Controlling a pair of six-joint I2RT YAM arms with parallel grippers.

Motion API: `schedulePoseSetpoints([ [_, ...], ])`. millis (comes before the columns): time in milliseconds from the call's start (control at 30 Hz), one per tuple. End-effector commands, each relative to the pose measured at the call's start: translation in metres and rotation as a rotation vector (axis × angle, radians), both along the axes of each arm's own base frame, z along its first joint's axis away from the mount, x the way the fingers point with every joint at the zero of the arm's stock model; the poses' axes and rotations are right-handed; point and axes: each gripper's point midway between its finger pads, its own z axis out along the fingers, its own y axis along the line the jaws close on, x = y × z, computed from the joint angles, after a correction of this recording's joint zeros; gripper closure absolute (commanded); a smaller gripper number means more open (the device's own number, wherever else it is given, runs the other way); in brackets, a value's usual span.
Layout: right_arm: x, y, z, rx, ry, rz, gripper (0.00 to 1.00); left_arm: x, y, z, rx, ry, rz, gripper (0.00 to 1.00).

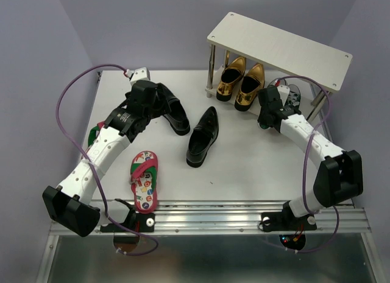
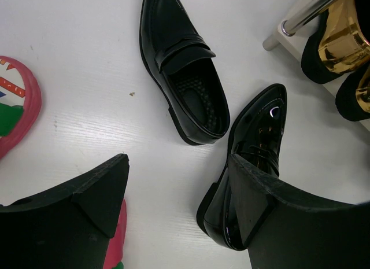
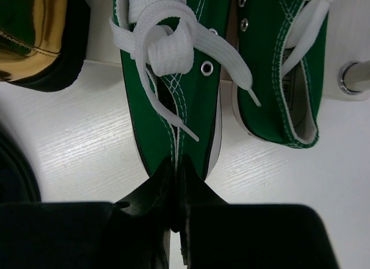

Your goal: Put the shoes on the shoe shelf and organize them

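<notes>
My left gripper (image 1: 161,103) (image 2: 179,165) is open and well above the table. Its right finger (image 2: 272,217) lies over the heel of a glossy black loafer (image 2: 257,147) (image 1: 177,118). The second black loafer (image 2: 185,72) (image 1: 203,136) lies close by the first, to its back left. My right gripper (image 1: 279,99) (image 3: 176,165) is shut on the heel rim of a green white-laced sneaker (image 3: 173,66) (image 1: 294,95) under the shoe shelf (image 1: 280,45). The other green sneaker (image 3: 283,78) sits next to it on the right. Two gold loafers (image 1: 241,82) (image 2: 341,43) (image 3: 34,37) stand under the shelf's left half. A red-pink flip-flop (image 1: 144,179) lies near the front.
A second flip-flop (image 1: 92,134) (image 2: 17,101) shows partly under my left arm. A metal shelf leg (image 3: 355,78) stands just right of the sneakers, and another leg (image 2: 300,17) stands left of the gold loafers. The shelf's top board holds nothing.
</notes>
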Motion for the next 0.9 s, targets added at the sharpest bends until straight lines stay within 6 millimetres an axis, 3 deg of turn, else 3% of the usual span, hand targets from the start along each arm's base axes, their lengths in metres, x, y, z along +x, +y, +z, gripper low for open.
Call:
schedulePoseSetpoints([
  [0, 0.043, 0.005, 0.051, 0.042, -0.212, -0.004, 0.99, -0.003, 0.008, 0.019, -0.01, -0.051, 0.015, 0.2],
  [467, 0.063, -0.021, 0.025, 0.108, -0.189, -0.059, 0.99, -0.002, 0.011, 0.024, -0.007, -0.06, 0.024, 0.2],
  [567, 0.066, -0.019, 0.023, 0.125, -0.191, -0.032, 0.99, -0.003, 0.012, 0.024, -0.005, -0.06, 0.024, 0.2],
  [733, 0.061, -0.032, 0.021, 0.139, -0.193, -0.079, 0.99, -0.004, 0.012, 0.024, -0.009, -0.059, 0.024, 0.2],
  [867, 0.045, -0.056, 0.018, 0.095, -0.174, -0.205, 0.99, -0.005, 0.012, 0.023, -0.01, -0.059, 0.023, 0.2],
])
